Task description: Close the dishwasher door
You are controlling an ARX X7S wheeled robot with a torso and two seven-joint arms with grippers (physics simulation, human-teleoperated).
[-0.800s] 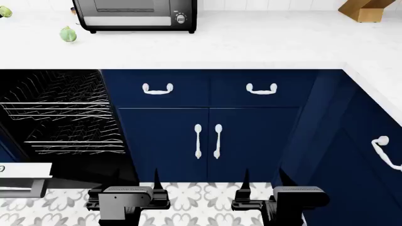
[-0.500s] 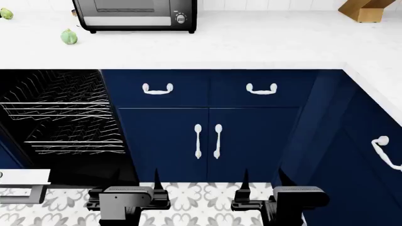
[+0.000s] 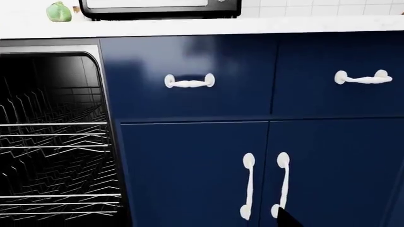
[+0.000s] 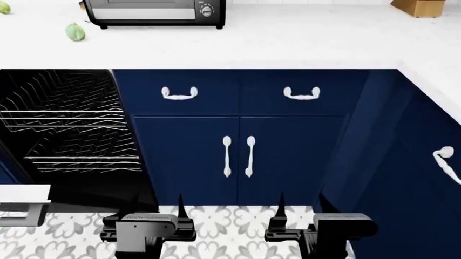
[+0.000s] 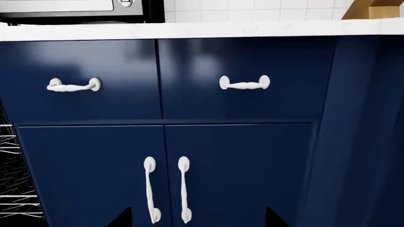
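Observation:
The dishwasher [image 4: 65, 129] stands open at the left, its black cavity and wire racks showing; it also shows in the left wrist view [image 3: 54, 142]. Only a pale grey edge of the dishwasher door [image 4: 23, 197] shows at the lower left border, low near the floor. My left gripper [image 4: 156, 209] and right gripper [image 4: 303, 209] are both open and empty, low in front of the navy cabinets, right of the dishwasher. One left fingertip [image 3: 287, 220] shows in the left wrist view. The right gripper [image 5: 197, 218] faces the cabinet doors.
Navy cabinet doors with white handles [image 4: 238, 156] and drawers [image 4: 180, 93] fill the middle. A second cabinet run [image 4: 432, 172] juts forward at the right. A white counter [image 4: 288, 43] holds a toaster oven [image 4: 155, 12] and a green fruit [image 4: 74, 32]. The floor is patterned tile [image 4: 223, 226].
The head view has shifted: counter, toaster oven and cabinets sit a little higher in the picture. The door edge at lower left shows narrower. Both grippers keep their places and stay open.

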